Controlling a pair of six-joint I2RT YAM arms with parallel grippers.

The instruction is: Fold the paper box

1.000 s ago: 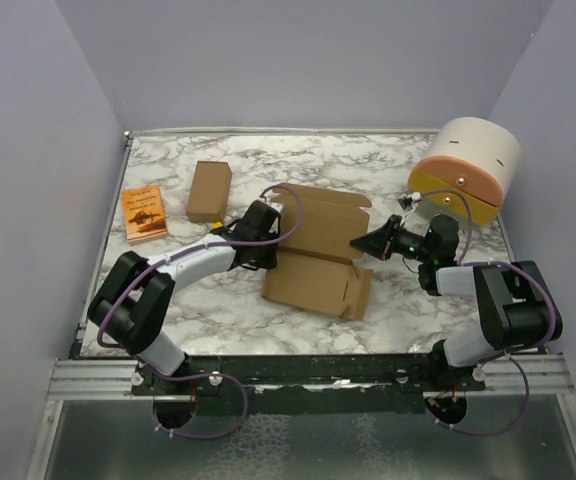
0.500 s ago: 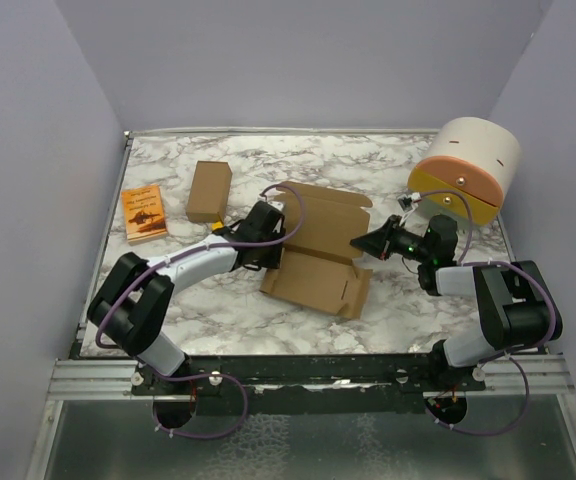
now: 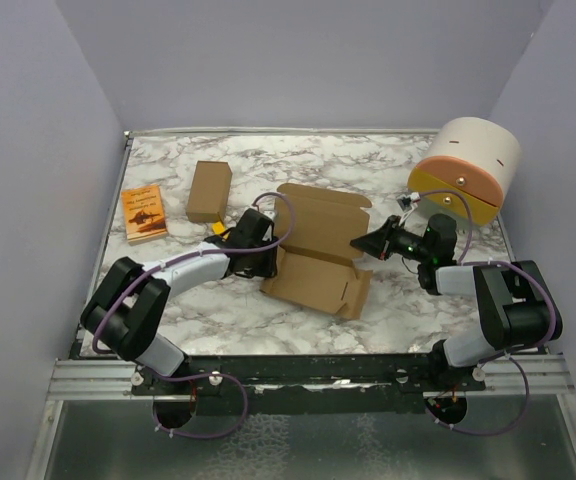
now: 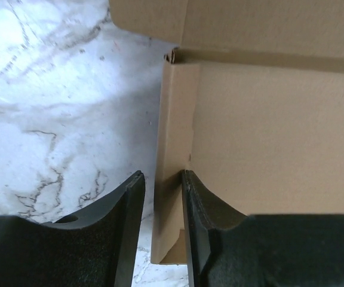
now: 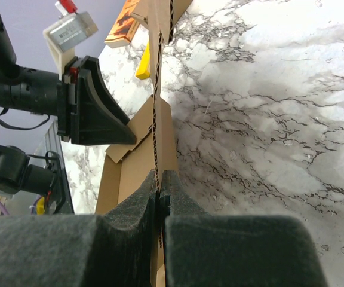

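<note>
In the middle of the worktop [image 3: 218, 305]: the paper box [image 3: 318, 280], plain brown and half folded. Back part tipped up, front part lying flat, with a notched flap toward the near edge.

At the left side of the box: the left gripper [image 3: 271, 260]. Jaws a little way apart, with only a narrow gap. In the left wrist view, a thin side flap of the box shows right in that gap, close by one dark finger [image 4: 205, 227]. Cannot tell if finger and flap touch.

At the right side of the box: the right gripper [image 3: 361, 242]. Jaws squeezed tight on the edge of the raised cardboard. In the right wrist view, the thin wavy edge of the card is pinched between the two dark fingers [image 5: 130, 203] and stands straight up from them.

Toward the far left corner: a narrower brown box [image 3: 209, 190], lying apart from the paper box. Just beside it, by the left edge: a small orange booklet [image 3: 145, 212], lying flat.

In the far right corner: a big round cream and orange thing [image 3: 465, 168].
</note>
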